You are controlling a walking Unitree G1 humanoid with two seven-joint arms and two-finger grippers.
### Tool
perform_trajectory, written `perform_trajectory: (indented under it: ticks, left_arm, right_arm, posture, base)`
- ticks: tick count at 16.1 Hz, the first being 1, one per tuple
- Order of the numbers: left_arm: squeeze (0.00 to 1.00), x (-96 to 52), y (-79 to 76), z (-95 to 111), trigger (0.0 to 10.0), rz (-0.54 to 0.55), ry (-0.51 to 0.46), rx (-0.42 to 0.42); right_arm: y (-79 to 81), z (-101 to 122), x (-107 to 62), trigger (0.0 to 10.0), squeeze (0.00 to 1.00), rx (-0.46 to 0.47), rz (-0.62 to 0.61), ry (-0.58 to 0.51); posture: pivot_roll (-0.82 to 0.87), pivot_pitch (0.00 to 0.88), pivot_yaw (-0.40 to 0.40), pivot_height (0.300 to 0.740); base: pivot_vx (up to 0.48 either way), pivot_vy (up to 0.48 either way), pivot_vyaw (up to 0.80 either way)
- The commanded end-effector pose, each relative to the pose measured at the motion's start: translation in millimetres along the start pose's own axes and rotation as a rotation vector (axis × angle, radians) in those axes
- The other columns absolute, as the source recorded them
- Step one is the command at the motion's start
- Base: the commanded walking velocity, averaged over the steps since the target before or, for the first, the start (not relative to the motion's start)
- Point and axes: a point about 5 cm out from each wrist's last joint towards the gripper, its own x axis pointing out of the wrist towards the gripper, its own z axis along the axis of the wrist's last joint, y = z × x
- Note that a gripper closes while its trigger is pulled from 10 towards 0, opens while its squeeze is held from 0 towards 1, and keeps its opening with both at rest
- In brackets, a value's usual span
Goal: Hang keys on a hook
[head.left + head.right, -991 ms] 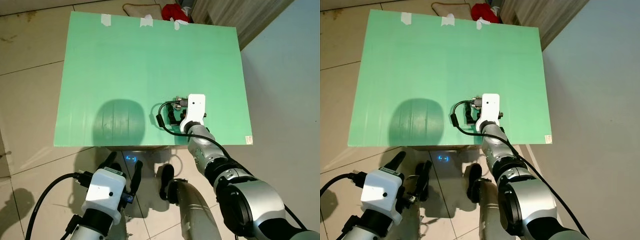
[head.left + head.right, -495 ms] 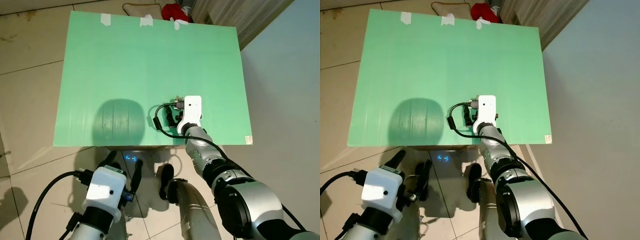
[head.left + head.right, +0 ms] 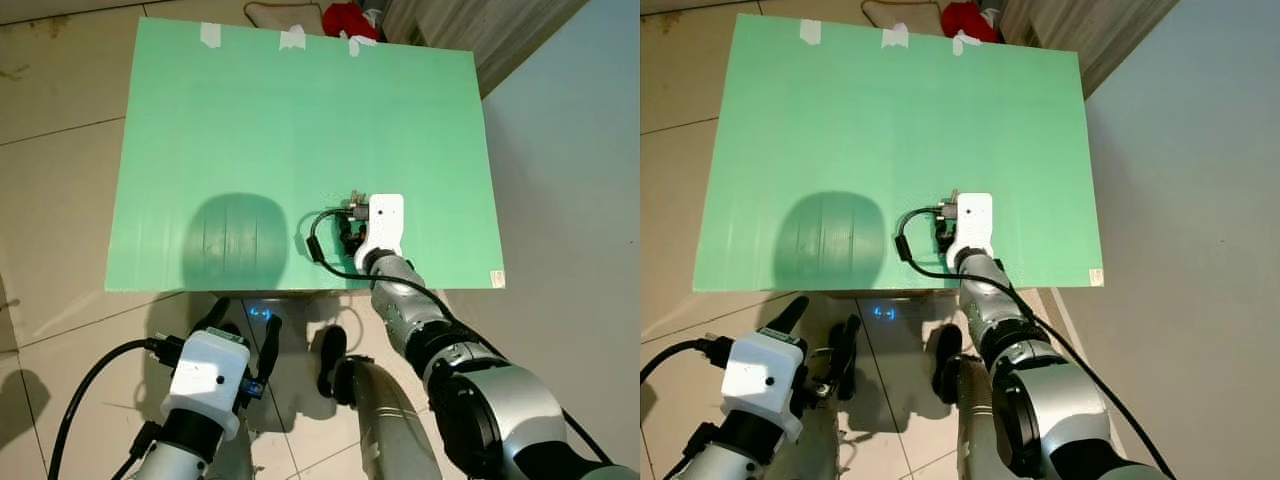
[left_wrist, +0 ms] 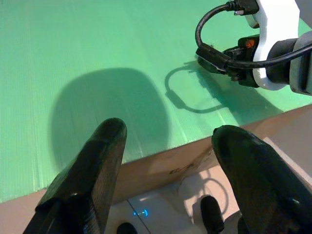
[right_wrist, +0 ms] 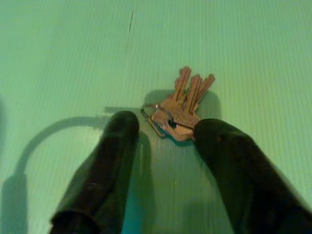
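The green tabletop (image 3: pixel 250 130) takes most of the head views, and on its far edge are three pieces of white tape (image 3: pixel 292 39). Behind it some red cloth (image 3: pixel 350 18) lies on the floor, partly cut off by the frame. On the near part of the tabletop lies a round dark shadow (image 3: pixel 240 240). The right tool (image 5: pixel 163 127) is low over the tabletop near its front edge; in the head views the white wrist block (image 3: pixel 385 220) and a black cable (image 3: pixel 318 240) hide its fingers. In the right wrist view the two black fingers (image 5: pixel 112 156) are spread, one on each side of the keys (image 5: pixel 183 105). The keys are a small bunch of brass-coloured keys on a thin ring, lying flat, blades fanned away from the tool; whether the fingers touch them is hard to see. The left tool (image 4: pixel 165 161) is held in front of the tabletop's front edge, higher than the tabletop, with its fingers spread and holding nothing.
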Motion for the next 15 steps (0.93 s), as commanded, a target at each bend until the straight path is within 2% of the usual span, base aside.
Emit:
perform_trajectory:
  ticks: [1,10,14,15]
  left_arm:
    - [0.0,-5.8,-1.9,-3,10.0,0.001,0.034,-0.004]
    - [0.0,-5.2,4.2,-1,10.0,0.026,0.032,0.018]
    - [0.0,-0.4,3.6,0,10.0,0.031,0.016,0.016]
    - [0.0,0.3,3.0,0,10.0,0.033,0.013,0.014]
  right_arm:
    - [0.7,-22,-8.0,0.0,0.0,0.011,-0.008,0.068]
    - [7.2,-22,-8.1,0.0,0.0,0.024,0.007,0.067]
    - [2.6,6,0.2,0.0,0.0,0.06,0.031,-0.058]
    - [0.5,34,5.2,0.0,0.0,0.067,0.057,-0.184]
  posture:
    - [0.47,0.602,-0.185,0.74]
    - [0.47,0.617,-0.19,0.74]
    - [0.45,0.611,-0.208,0.74]
    - [0.44,0.606,-0.214,0.74]
  base:
    - [0.0,0.0,0.0]
    - [0.0,0.0,0.0]
    - [0.0,0.0,0.0]
    - [0.0,0.0,0.0]
